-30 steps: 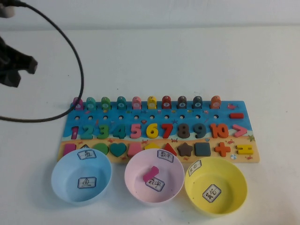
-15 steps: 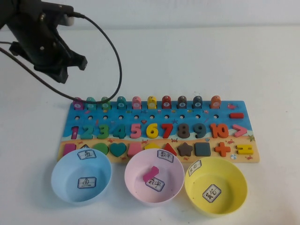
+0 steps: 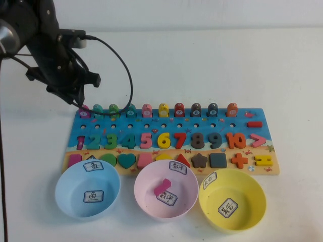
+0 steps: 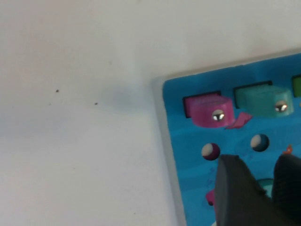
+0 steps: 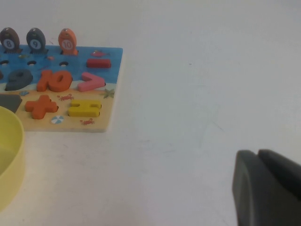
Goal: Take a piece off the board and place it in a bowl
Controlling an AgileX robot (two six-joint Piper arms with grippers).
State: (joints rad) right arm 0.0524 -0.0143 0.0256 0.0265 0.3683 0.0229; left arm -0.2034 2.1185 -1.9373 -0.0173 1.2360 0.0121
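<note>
High view: the white bench (image 3: 202,60) carries the wooden puzzle board (image 3: 169,132), with the light blue bowl (image 3: 65,199) just in front of its left end. The left gripper (image 3: 81,103) has dropped and moved right since half a second ago, now hanging just above the magenta peg (image 3: 84,111), which stands in the board's far left corner slot. Its fingers (image 4: 235,193) are slightly spread. The right gripper (image 5: 265,188) sits over bare bench right of the board, fingers pressed together.
</note>
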